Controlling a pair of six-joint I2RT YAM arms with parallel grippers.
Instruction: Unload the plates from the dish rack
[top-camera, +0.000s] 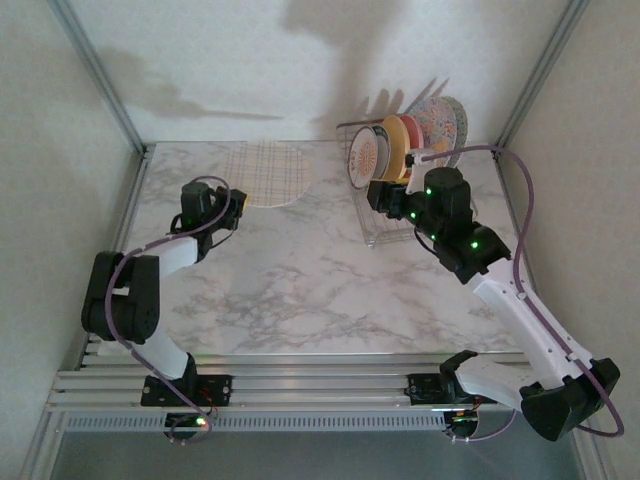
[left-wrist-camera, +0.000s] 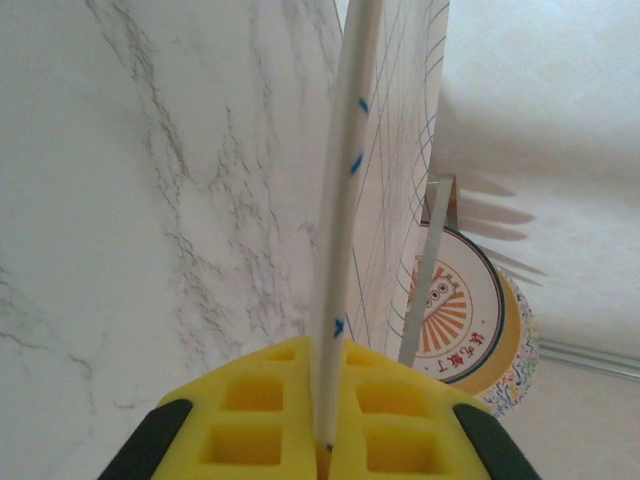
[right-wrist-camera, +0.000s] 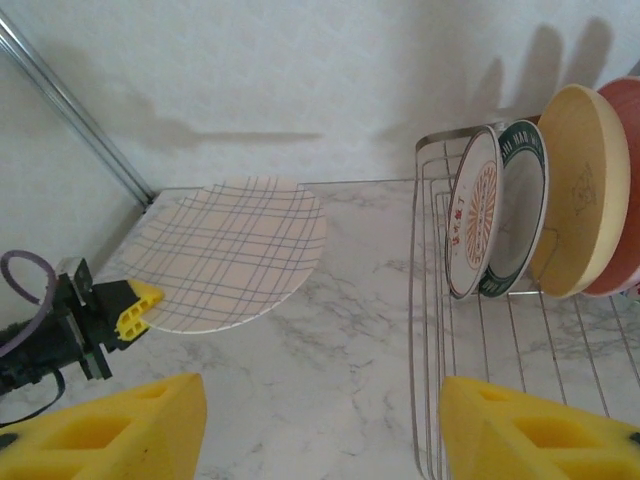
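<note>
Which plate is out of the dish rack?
The white grid-lined plate, gripped by the left gripper; the other plates stand upright in the dish rack.

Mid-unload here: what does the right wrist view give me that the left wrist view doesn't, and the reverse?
Right wrist, not left wrist: the left gripper seen from outside, holding the grid-lined plate by its rim; the right gripper with jaws open; the dish rack wire floor; the pink-red plate. Left wrist, not right wrist: the held rim edge-on between the yellow pads, and a floral plate's edge. Both: the grid-lined plate, the orange-motif plate, the yellow plate, the marble table.
</note>
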